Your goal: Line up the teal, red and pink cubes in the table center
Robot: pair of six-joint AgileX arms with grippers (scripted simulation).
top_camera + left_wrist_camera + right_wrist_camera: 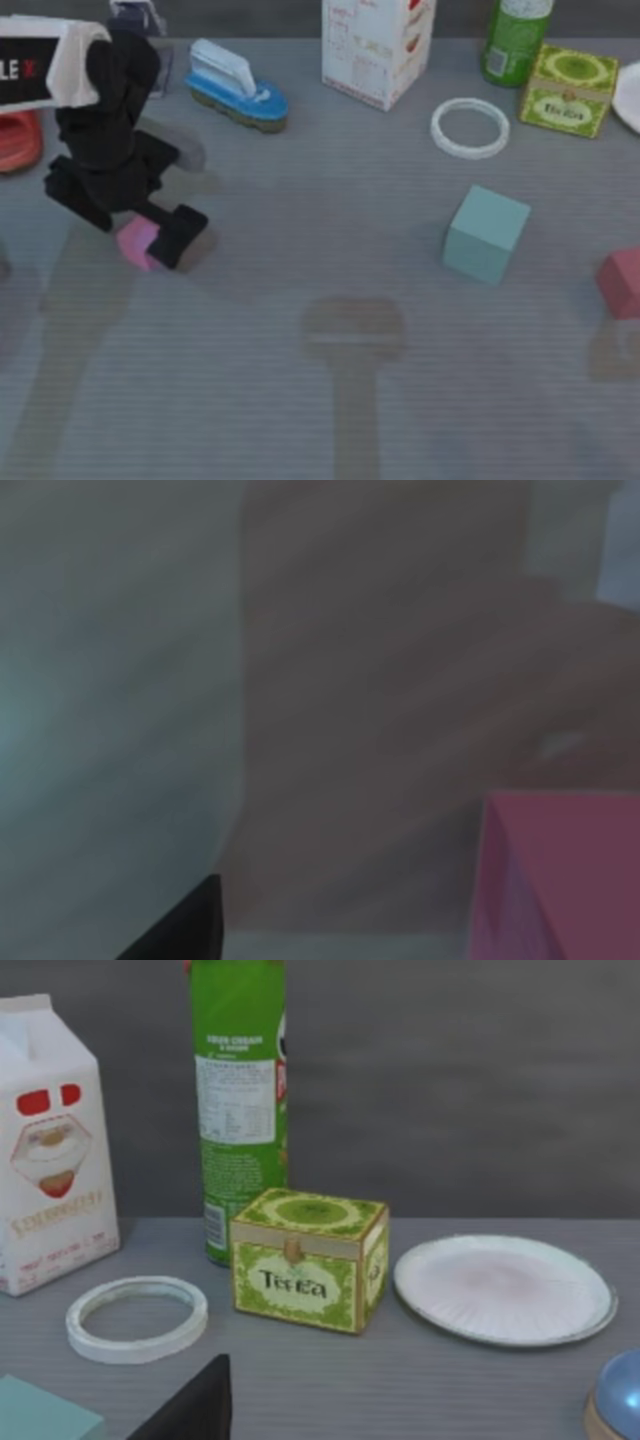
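The small pink cube [134,241] lies on the grey table [320,400] at the left. My left gripper [150,234] is down over it, open, with one black finger [181,236] close on the cube's right side. In the left wrist view the pink cube [560,880] sits well apart from the one visible finger [188,932]. The large teal cube [486,235] stands right of centre, and its corner [40,1412] shows in the right wrist view. At the right edge is the red cube [622,282]. My right arm is outside the top view; one of its fingers [195,1405] shows.
Along the back stand a blue-and-white brush [238,88], a milk carton [377,45], a green can [515,35], a green tea box [568,90] and a white plate [630,95]. A white ring [470,127] lies behind the teal cube. A red object [18,140] sits far left.
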